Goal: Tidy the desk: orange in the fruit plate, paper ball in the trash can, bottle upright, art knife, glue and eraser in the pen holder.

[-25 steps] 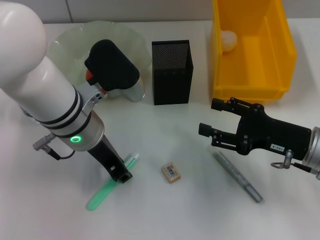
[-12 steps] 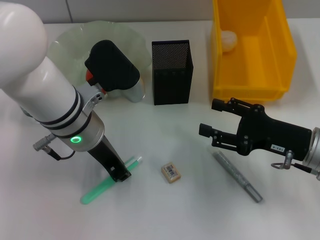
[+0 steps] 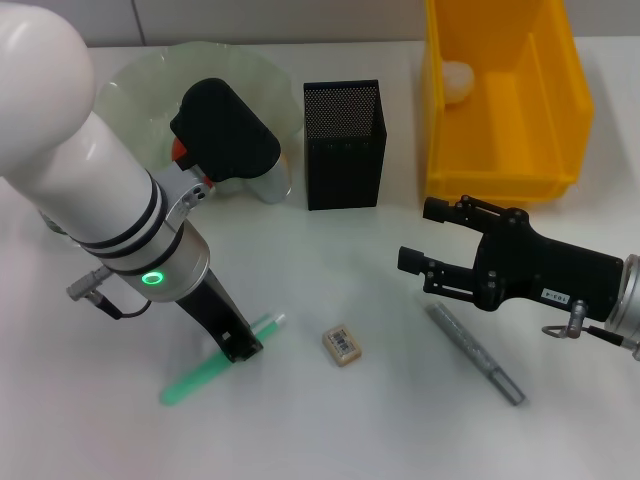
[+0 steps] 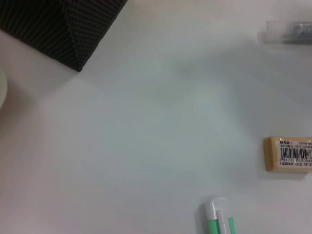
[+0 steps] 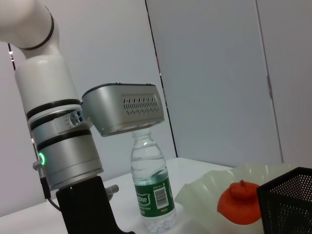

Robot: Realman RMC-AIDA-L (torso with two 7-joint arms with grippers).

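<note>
though its jaws are hidden, the left gripper [image 3: 243, 347] covers the green art knife [image 3: 215, 363]; right gripper [image 3: 425, 242] released

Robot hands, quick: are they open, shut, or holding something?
Left gripper: down on the green stick; whether it grips it cannot be told.
Right gripper: open, holding nothing, above the table.

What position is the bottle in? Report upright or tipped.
Upright: the bottle stands on its base on the table, neck pointing up, beside the fruit plate.
</note>
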